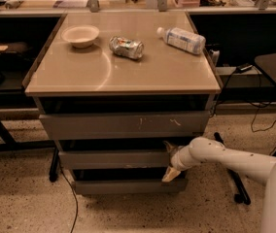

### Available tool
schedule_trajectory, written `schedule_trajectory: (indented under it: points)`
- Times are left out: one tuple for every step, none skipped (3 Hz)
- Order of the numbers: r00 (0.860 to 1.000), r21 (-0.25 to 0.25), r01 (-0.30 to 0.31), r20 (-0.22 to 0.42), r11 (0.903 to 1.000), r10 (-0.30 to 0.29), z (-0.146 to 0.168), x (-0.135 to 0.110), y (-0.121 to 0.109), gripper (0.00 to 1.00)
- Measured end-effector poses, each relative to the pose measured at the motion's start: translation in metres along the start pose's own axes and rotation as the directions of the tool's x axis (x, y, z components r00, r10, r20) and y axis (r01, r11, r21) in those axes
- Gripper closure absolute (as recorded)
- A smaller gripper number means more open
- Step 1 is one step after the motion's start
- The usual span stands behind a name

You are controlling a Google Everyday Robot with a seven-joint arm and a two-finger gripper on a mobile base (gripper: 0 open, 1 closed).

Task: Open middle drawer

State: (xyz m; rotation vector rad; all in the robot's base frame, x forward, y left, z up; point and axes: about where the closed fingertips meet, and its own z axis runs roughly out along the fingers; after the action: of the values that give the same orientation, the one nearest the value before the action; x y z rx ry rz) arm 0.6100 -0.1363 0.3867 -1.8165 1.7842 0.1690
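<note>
Gripper [169,160] of a white robot arm [230,158] sits at the right end of the middle drawer [113,159], reaching in from the lower right of the frame. Its two pale fingers [171,174] are spread apart, one showing above the drawer front's top edge and the other below its bottom edge, so that the end of the front lies between them. Whether either finger presses on the metal cannot be told.

The middle drawer is the second of three plain grey fronts on a low cabinet with a tan top [128,76]. It lies below the top drawer [123,125], a taller, wider front bearing pale scratch marks, and above the bottom drawer [128,186]. A dark gap runs above each front.

Three items rest on the cabinet top: a white bowl [80,35] at the back left, a crushed can [126,47] on its side near the middle, and a clear plastic bottle [181,39] with a white cap lying on its side at the back right, well apart from the bowl.

The cabinet stands on a speckled floor [21,198], where a thin dark cable [74,203] trails down past its lower left corner.
</note>
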Motion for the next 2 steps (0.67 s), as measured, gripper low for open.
schedule_trajectory:
  points:
    - [1.000,0.000,0.000,0.000,1.0000,0.000,-0.0005,-0.0003,-0.0002,0.43]
    - [1.000,0.000,0.000,0.000,1.0000,0.000,-0.0076,-0.0046,-0.0035,0.66]
